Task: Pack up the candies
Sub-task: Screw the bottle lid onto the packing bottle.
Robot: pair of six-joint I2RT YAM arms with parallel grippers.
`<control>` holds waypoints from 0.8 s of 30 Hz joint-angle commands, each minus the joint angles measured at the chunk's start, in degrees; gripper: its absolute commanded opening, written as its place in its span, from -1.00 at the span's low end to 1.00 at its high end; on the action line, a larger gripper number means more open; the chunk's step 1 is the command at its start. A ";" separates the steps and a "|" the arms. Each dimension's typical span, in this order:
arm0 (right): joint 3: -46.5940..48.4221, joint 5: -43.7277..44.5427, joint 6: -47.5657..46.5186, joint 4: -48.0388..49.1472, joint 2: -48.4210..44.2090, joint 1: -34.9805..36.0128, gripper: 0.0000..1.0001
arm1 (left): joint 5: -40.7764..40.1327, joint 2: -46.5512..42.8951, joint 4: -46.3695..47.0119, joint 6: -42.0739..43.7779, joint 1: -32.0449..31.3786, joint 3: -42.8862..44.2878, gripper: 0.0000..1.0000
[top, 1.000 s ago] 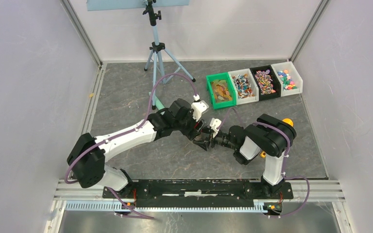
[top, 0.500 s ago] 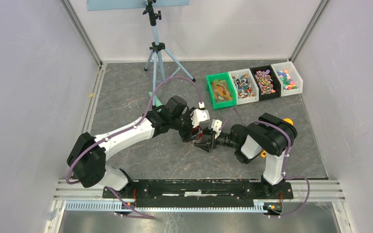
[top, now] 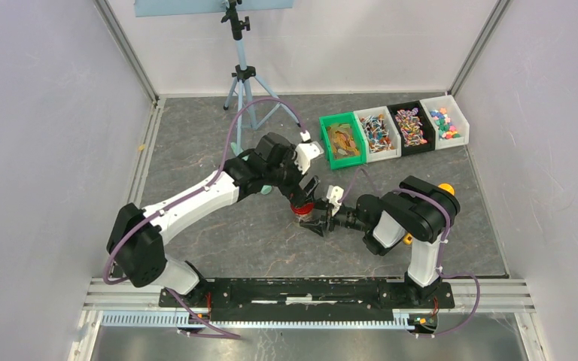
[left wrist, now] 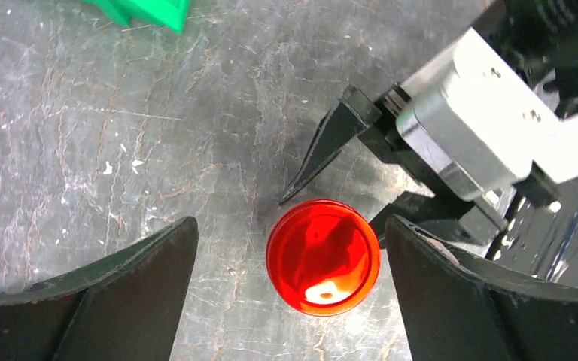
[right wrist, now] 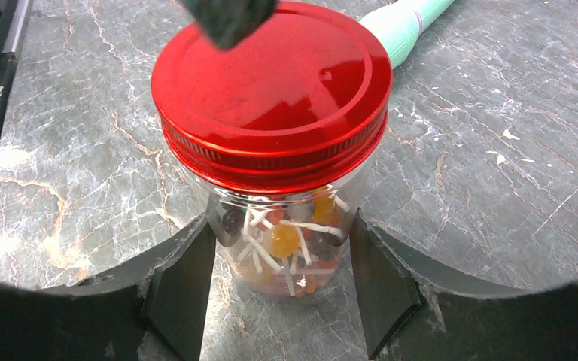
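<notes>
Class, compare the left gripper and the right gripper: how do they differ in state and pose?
The left gripper is open and holds nothing; the right gripper is shut on the jar. The left gripper points down from above the red lid; the right gripper reaches in from the side and clasps the clear body under that lid. Both are gathered at the same jar.

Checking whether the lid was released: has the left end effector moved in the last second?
Yes. The left end effector shifted away from the near edge, toward the green bin; its jaws are open above the red lid on the jar.
</notes>
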 commanded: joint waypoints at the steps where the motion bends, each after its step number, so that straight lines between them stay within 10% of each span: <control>1: -1.64 5.50 -0.22 26.62 1.28 0.97 0.03 | -8.64 -2.01 0.64 -15.69 -0.38 1.88 1.00; 10: -2.01 8.12 -0.89 26.60 0.82 1.60 0.04 | -30.15 -1.30 -12.73 -37.46 -2.99 9.72 0.86; 24: -3.06 8.85 -2.04 26.61 0.09 1.93 0.04 | -32.51 6.19 -19.19 -48.80 -6.76 14.57 0.77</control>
